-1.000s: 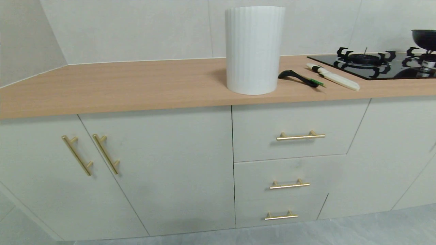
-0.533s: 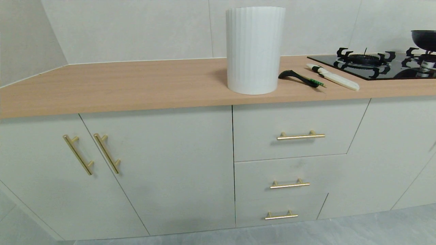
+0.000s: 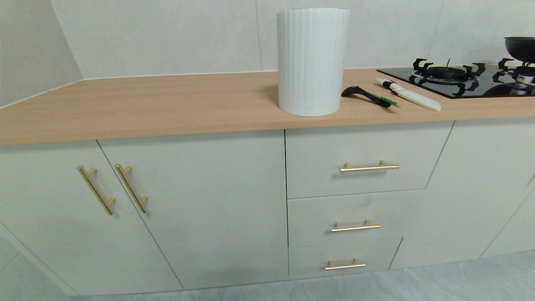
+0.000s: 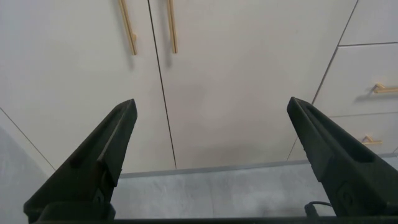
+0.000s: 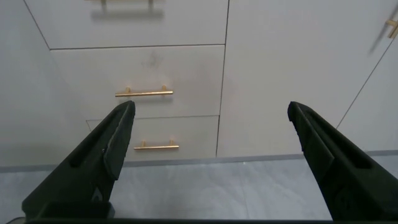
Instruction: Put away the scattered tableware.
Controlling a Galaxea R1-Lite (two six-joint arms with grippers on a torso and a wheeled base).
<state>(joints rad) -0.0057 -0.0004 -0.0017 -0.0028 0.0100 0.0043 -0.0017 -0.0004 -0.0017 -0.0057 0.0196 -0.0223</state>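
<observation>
On the wooden countertop (image 3: pixel 167 104) lie a black ladle with a green-banded handle (image 3: pixel 366 96) and a white knife in a sheath (image 3: pixel 408 95), both just right of a tall white ribbed container (image 3: pixel 312 60). My left gripper (image 4: pixel 211 109) is open, low down in front of the double cabinet doors (image 4: pixel 161 68). My right gripper (image 5: pixel 211 112) is open too, low before the drawer fronts (image 5: pixel 143 93). Nothing is between the fingers of either one.
A black gas hob (image 3: pixel 459 79) with a dark pan (image 3: pixel 520 46) sits at the counter's right end. Below the counter are two cabinet doors with gold handles (image 3: pixel 112 190) and three stacked drawers (image 3: pixel 355 194), all closed. Grey floor lies in front.
</observation>
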